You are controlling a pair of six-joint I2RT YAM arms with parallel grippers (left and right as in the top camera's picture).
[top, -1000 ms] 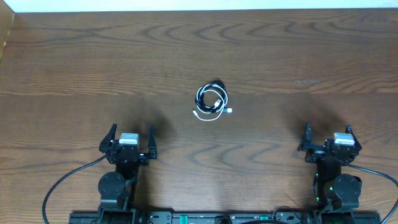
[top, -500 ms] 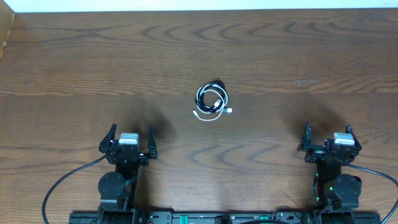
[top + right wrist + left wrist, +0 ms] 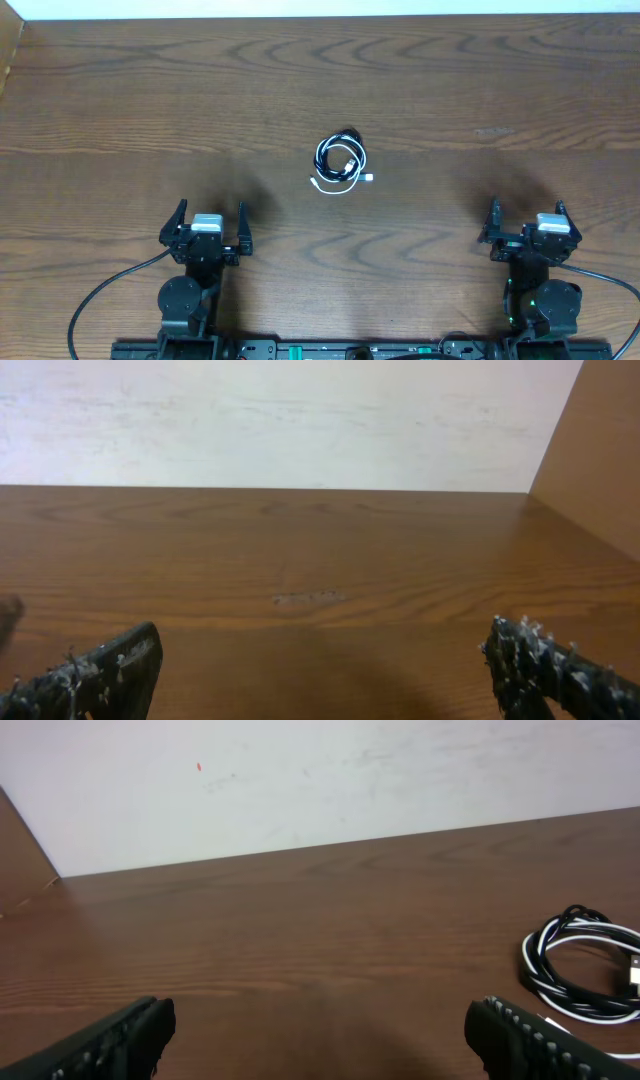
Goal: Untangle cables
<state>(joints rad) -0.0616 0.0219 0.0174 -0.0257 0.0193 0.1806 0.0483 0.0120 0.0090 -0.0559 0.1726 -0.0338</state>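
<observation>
The cables (image 3: 340, 160) lie coiled together in one small bundle at the middle of the wooden table: a black cord and a white cord with a small white plug (image 3: 369, 178). The bundle also shows at the right edge of the left wrist view (image 3: 585, 965). My left gripper (image 3: 210, 222) is open and empty at the near left, well short of the bundle. My right gripper (image 3: 527, 219) is open and empty at the near right. The right wrist view shows only bare table; the cables are out of it.
A white wall (image 3: 300, 780) runs along the table's far edge. Wooden side panels stand at the far left (image 3: 10, 50) and at the right in the right wrist view (image 3: 600, 450). A faint scuff marks the wood (image 3: 494, 131).
</observation>
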